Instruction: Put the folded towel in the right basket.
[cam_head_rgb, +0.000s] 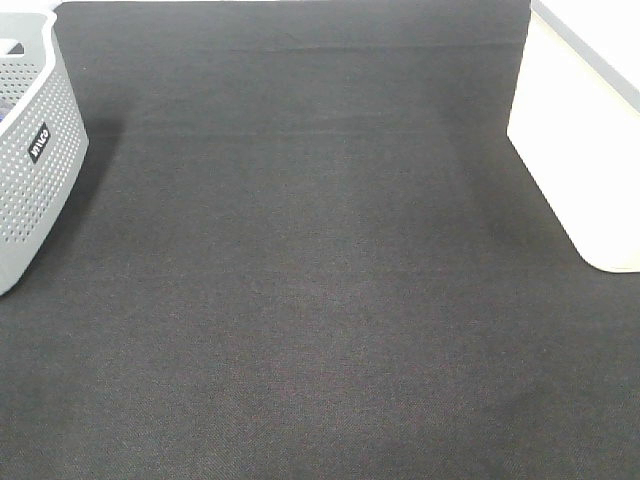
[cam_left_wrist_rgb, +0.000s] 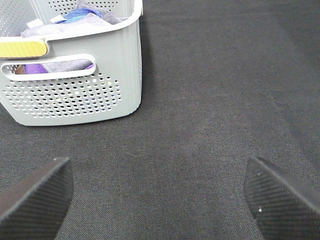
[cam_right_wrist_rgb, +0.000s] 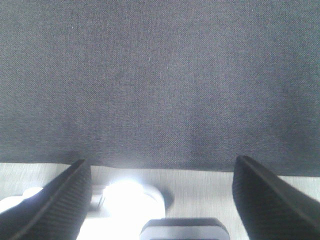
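Observation:
The grey perforated basket (cam_head_rgb: 35, 150) stands at the table's left edge; the left wrist view shows it close (cam_left_wrist_rgb: 75, 95), with purple, blue and grey cloths (cam_left_wrist_rgb: 90, 12) inside. I cannot tell which of them is the folded towel. No towel lies on the black cloth in the exterior view. The white right basket (cam_head_rgb: 580, 130) stands at the right edge. My left gripper (cam_left_wrist_rgb: 157, 200) is open and empty above the cloth, a little way from the grey basket. My right gripper (cam_right_wrist_rgb: 160, 200) is open and empty. Neither gripper shows in the exterior view.
A black cloth (cam_head_rgb: 320, 300) covers the table. In the right wrist view the cloth ends at a pale surface (cam_right_wrist_rgb: 200, 195) with a bright reflection (cam_right_wrist_rgb: 127, 192). A yellow label (cam_left_wrist_rgb: 22, 47) sits on the grey basket's rim.

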